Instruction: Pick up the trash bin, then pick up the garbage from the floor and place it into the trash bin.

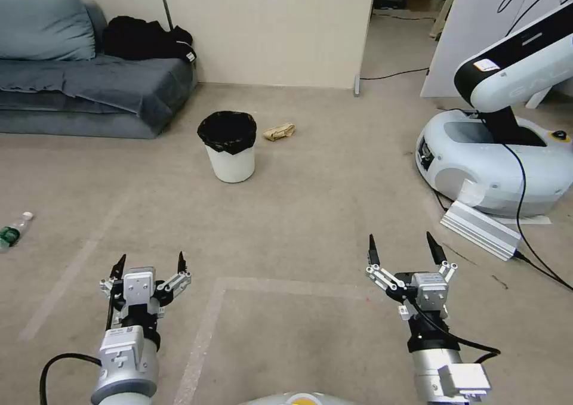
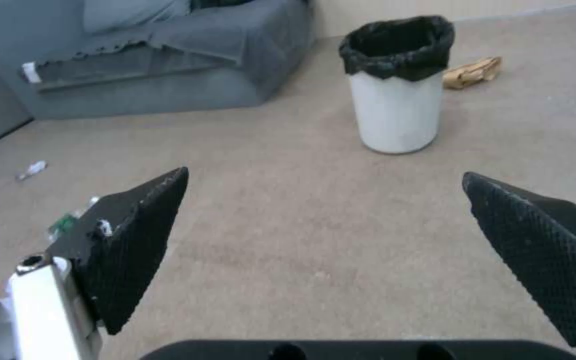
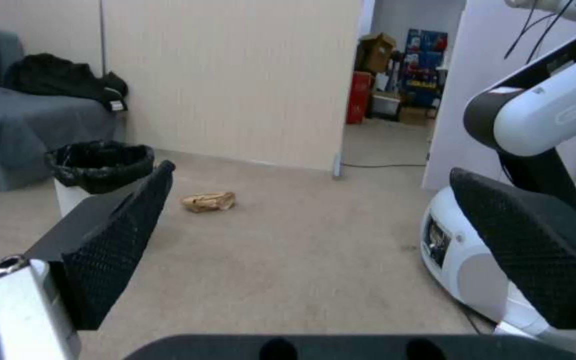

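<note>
Bin pickup not started: both the left gripper (image 1: 150, 263) and right gripper (image 1: 403, 247) hover empty, fingers wide. The trash bin (image 1: 230, 154) stands well ahead on the floor. Next move likely requires approaching it.

A small round white plastic trash bin (image 1: 230, 154) (image 2: 397, 100) (image 3: 78, 187), tapering toward its base, stands upright on the beige carpet, lined with a crinkly black plastic bag folded over its rim. Near it on the floor, apart from the bin, lies a crumpled tan paper bag (image 1: 279, 132) (image 2: 473, 73) (image 3: 209, 201). Well apart from both, toward the robot's left, a clear plastic bottle with a green label (image 1: 13, 231) (image 2: 68, 221) lies on its side on the carpet.
</note>
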You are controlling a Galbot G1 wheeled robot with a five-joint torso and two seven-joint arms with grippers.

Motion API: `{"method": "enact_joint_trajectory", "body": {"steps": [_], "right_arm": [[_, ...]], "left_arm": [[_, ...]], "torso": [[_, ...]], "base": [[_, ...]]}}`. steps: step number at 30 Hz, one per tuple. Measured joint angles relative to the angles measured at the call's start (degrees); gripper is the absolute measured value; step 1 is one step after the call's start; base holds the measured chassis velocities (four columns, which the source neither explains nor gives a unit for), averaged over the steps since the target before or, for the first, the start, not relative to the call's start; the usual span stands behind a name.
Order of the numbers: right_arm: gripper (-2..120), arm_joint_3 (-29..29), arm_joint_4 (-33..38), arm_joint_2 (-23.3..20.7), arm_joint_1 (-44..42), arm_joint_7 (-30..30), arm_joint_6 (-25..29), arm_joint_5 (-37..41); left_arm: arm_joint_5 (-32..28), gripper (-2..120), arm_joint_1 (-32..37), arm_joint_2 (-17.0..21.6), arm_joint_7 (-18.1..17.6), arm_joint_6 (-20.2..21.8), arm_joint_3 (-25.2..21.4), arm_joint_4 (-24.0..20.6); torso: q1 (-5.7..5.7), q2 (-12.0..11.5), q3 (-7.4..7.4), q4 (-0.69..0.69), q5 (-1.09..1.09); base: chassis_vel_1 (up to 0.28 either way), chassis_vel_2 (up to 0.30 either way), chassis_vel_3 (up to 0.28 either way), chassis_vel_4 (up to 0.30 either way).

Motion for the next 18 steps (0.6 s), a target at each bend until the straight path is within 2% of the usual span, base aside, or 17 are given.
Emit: {"method": "enact_joint_trajectory", "body": {"steps": [5,18], "right_arm": [[100,-0.1,-0.5,0.1,0.5,-0.1,0.0,0.1],[100,0.4,-1.1,0.0,1.2,-0.7,-0.2,0.4]], "left_arm": [[-1.0,100,0.7,0.0,-1.3,-1.6,0.1,1.2],[-1.1,99,1.1,-0.2,-1.6,-2.9,0.2,1.6]], "torso": [[0.0,0.0,0.0,0.0,0.01],[0.0,0.0,0.0,0.0,0.01]], "base": [[0.0,0.0,0.0,0.0],[0.0,0.0,0.0,0.0]]}}
